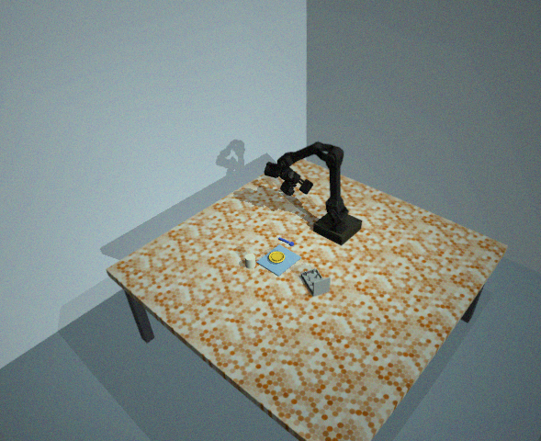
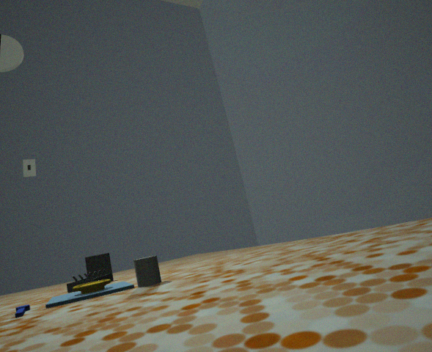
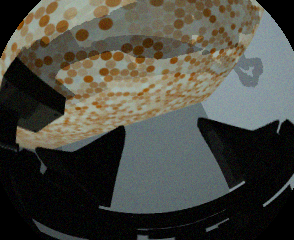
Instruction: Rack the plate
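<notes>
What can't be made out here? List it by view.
- Top view: dish rack slots and rails too small to count.
- Exterior view: arm out of frame; rack partly hidden behind the yellow plate.
- Wrist view: open gripper shows only table edge and wall; plate and rack out of frame.

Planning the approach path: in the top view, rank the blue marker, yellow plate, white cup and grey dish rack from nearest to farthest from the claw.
From the open claw, raised near the table's far edge:
1. Blue marker, just beyond the mat's far corner.
2. Yellow plate, flat on the blue mat.
3. White cup, left of the mat; close to the plate's rank.
4. Grey dish rack, camera side of the mat.
</notes>
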Robot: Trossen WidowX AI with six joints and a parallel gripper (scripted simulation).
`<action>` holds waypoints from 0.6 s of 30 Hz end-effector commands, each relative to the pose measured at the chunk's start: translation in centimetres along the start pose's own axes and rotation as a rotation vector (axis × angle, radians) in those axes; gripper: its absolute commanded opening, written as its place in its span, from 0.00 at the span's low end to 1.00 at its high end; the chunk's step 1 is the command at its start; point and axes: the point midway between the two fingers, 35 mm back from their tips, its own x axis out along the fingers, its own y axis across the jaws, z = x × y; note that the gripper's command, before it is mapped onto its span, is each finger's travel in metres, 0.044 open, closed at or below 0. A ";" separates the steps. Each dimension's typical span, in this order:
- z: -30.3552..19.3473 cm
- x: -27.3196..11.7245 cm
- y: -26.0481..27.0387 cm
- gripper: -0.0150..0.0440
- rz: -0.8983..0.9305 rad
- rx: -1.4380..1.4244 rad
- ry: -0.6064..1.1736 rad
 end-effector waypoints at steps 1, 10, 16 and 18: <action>3.3 -2.0 -0.5 0.93 -0.035 0.021 -0.099; 12.7 -9.7 1.0 0.93 -0.092 0.039 -0.394; 18.3 -15.5 4.6 0.93 -0.071 0.016 -0.581; 19.9 -17.4 6.3 0.93 -0.048 0.000 -0.638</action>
